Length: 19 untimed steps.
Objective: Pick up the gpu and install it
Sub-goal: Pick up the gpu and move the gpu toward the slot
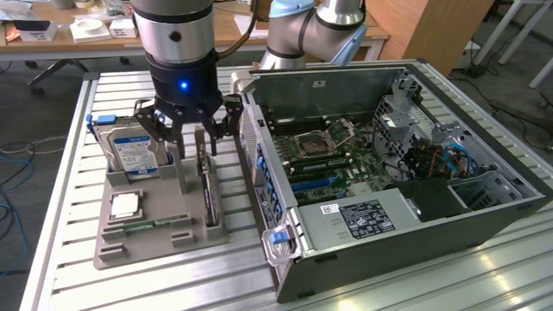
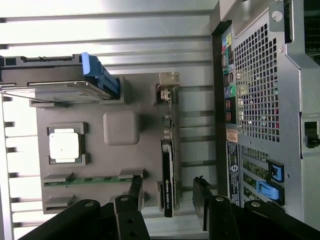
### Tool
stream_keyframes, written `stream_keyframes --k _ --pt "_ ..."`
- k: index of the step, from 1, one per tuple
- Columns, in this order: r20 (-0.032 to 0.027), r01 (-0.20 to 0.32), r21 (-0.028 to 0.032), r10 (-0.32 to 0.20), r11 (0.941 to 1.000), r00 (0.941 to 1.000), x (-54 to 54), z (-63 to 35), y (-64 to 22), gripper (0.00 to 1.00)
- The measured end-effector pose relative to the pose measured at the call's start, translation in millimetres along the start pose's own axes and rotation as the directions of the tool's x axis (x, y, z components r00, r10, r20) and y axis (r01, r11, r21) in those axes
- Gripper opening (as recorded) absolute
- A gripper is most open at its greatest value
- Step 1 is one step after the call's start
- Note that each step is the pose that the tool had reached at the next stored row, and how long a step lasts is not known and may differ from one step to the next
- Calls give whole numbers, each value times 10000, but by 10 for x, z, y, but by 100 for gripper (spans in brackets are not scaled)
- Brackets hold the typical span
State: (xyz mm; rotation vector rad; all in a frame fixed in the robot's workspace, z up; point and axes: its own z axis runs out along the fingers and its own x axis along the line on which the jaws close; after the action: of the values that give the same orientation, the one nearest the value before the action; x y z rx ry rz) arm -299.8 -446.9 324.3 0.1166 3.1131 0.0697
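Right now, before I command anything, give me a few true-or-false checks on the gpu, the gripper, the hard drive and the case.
1. The gpu stands on edge in the grey tray. True.
2. The gripper is shut on the gpu. False: it is open, straddling the card.
3. The hard drive lies flat in the tray. False: it stands upright.
4. The computer case has its side open. True.

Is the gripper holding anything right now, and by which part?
Nothing is held. The open gripper straddles the gpu, which stands on edge in the gray tray, with a gap at each finger.
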Motion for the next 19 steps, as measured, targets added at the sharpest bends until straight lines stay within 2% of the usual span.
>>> stream_keyframes --k 12,19 --pt "2 0 -1 0 10000 10000 -10 3 1 53" --pt "2 0 -1 0 10000 10000 -9 46 -1 53"
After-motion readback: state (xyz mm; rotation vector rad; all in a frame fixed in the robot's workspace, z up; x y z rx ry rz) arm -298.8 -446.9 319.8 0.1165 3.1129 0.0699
